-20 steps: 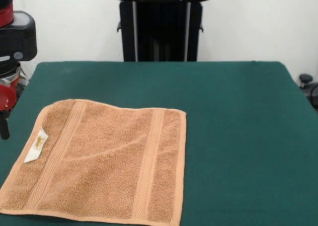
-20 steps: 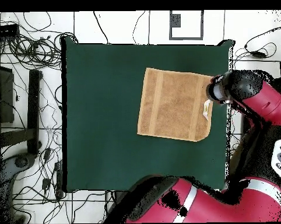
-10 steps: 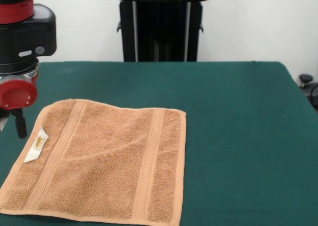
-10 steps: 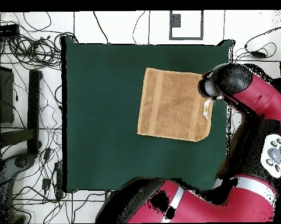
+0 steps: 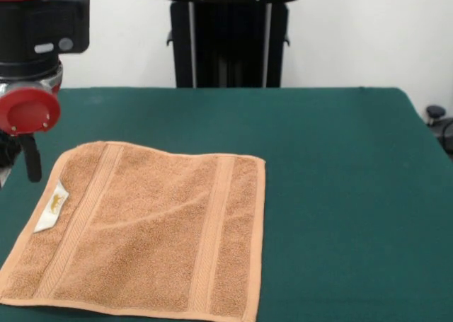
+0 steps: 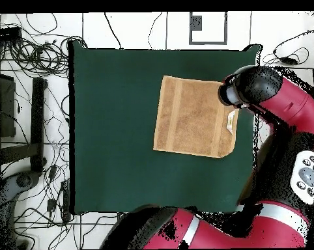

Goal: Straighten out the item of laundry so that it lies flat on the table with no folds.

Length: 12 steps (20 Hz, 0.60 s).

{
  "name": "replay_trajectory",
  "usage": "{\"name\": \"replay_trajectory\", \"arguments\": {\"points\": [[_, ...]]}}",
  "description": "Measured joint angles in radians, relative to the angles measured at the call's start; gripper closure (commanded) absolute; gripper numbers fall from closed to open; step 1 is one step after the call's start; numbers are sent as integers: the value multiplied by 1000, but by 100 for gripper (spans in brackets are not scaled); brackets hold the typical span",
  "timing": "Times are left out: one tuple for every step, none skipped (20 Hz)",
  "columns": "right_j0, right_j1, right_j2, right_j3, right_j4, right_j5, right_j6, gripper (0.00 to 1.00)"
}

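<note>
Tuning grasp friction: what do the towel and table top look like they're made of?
Towel: looks like terry cloth, orange-brown, matte looped pile, with flatter woven border bands; probably cotton. Table: dark green covering, matte and non-reflective, felt-like by its look; what lies under it is hidden.

A red and black arm (image 6: 277, 97) is seen, with a red round cap (image 5: 27, 110) and grey buttons.

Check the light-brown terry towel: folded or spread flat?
Spread. The light-brown terry hand towel lies open on the dark green table, all four edges visible, but the far left corner is folded under; a faint diagonal crease remains.
</note>
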<state>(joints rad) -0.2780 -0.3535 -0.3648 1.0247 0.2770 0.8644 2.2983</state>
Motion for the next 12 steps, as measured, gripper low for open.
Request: {"name": "replay_trajectory", "arguments": {"points": [[0, -3, 0, 2, 0, 0, 0, 0], [0, -10, 0, 5, 0, 0, 0, 0], [0, -19, 0, 10, 0, 0, 0, 0], [-1, -26, 0, 14, 0, 0, 0, 0], [-2, -35, 1, 22, 0, 0, 0, 0], [-3, -41, 2, 27, 0, 0, 0, 0], [-5, -54, 4, 43, 0, -1, 0, 0], [-6, -58, 5, 48, 0, -2, 0, 0], [-8, -64, 6, 58, 0, -6, 0, 0], [-10, -68, 7, 66, 0, -10, 0, 0], [-12, -72, 8, 77, -1, -20, 0, 0], [-14, -76, 8, 87, -1, -30, 0, 0]]}}
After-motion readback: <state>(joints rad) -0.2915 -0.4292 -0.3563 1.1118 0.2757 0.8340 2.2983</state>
